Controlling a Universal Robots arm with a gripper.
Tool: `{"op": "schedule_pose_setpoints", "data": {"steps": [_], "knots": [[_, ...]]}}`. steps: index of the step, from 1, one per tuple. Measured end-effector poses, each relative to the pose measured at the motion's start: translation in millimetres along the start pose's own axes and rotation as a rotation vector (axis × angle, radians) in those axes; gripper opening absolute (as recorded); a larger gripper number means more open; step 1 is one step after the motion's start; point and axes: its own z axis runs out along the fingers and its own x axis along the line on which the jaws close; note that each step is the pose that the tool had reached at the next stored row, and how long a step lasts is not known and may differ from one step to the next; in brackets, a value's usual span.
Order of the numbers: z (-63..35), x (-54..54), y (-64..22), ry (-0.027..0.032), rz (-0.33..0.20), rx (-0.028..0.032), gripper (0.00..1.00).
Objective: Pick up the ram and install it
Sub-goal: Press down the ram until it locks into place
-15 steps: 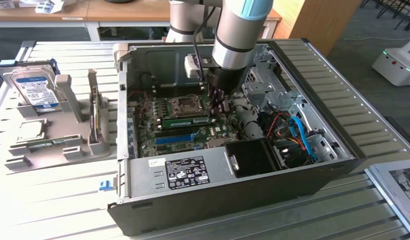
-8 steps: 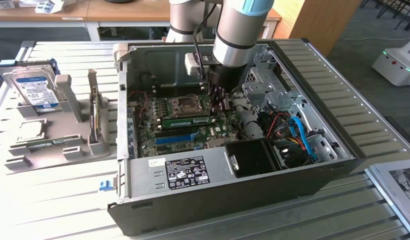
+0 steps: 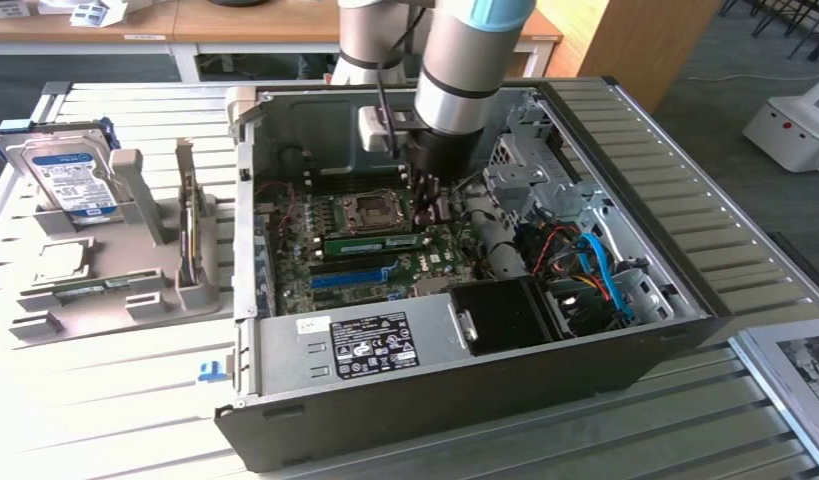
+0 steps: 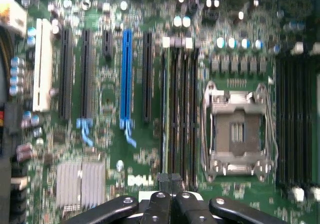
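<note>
The ram, a slim green stick with a white sticker, sits along a slot on the motherboard inside the open computer case, just beside the CPU socket. My gripper hangs inside the case over the board, a little above the ram's end on the exterior view's right. Its fingers are shut together with nothing between them. In the wrist view the shut gripper hovers over the row of long memory slots, between the blue expansion slot and the CPU socket.
A silver hard drive with a blue label stands in a grey holder at the exterior view's left. Inside the case are a power supply, a black box, blue and red cables and the case walls around the arm.
</note>
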Motion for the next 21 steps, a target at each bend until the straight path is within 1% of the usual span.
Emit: {"op": "schedule_pose_setpoints", "data": {"steps": [7, 13, 16, 21], "knots": [[1.6, 0.2, 30.7, -0.0002, 0.0, 0.001, 0.1], [2.7, 0.3, 51.4, -0.0003, 0.0, 0.0012, 0.1], [3.0, 0.4, 59.3, -0.0003, 0.0, 0.0012, 0.1], [3.5, 0.4, 68.6, -0.0004, 0.0, 0.0011, 0.1]]}}
